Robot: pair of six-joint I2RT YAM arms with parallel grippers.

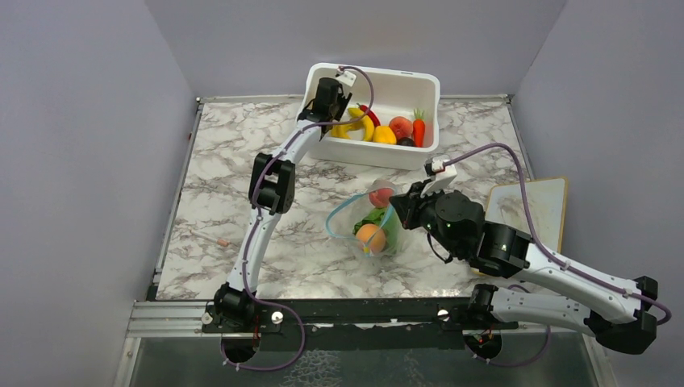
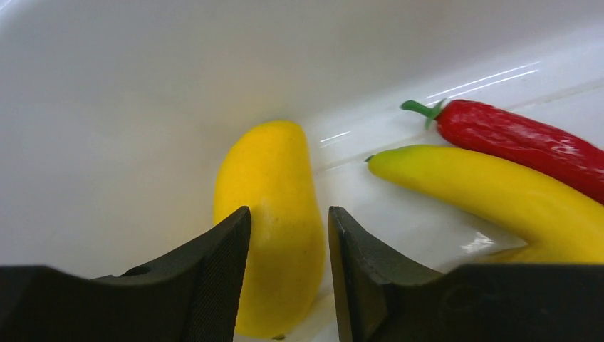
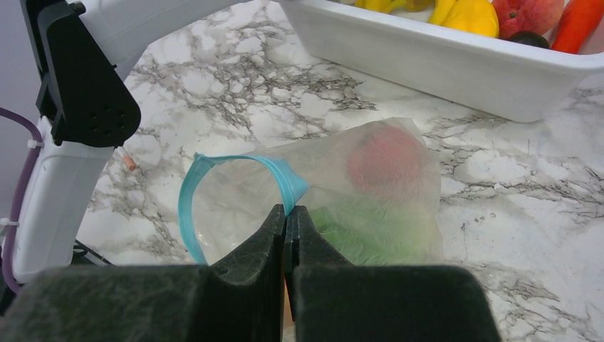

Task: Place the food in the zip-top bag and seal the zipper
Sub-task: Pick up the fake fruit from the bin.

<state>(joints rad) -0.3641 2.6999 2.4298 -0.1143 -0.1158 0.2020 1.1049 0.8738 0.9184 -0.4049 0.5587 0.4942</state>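
My left gripper (image 1: 331, 109) (image 2: 288, 210) is open inside the white tub (image 1: 375, 153). A yellow oval fruit (image 2: 274, 185) lies just below it, showing in the gap between the jaws. The clear zip-top bag (image 1: 379, 222) (image 3: 335, 178) lies mid-table with its mouth open to the left. It holds a pink peach (image 1: 380, 196) (image 3: 388, 157), green lettuce (image 1: 375, 216) (image 3: 370, 228) and an orange peach (image 1: 370, 236). My right gripper (image 1: 401, 211) (image 3: 288, 208) is shut on the light-blue zipper (image 3: 186, 206) at the right rim of the mouth.
The tub (image 3: 441, 64) also holds a banana (image 2: 498, 192), a red chili (image 2: 527, 139), a carrot (image 1: 419, 127) and a peach (image 1: 401, 126). A wooden board (image 1: 528, 205) lies at the right. The left arm (image 3: 78, 107) stands left of the bag. A small pink bit (image 1: 222, 241) lies on the marble.
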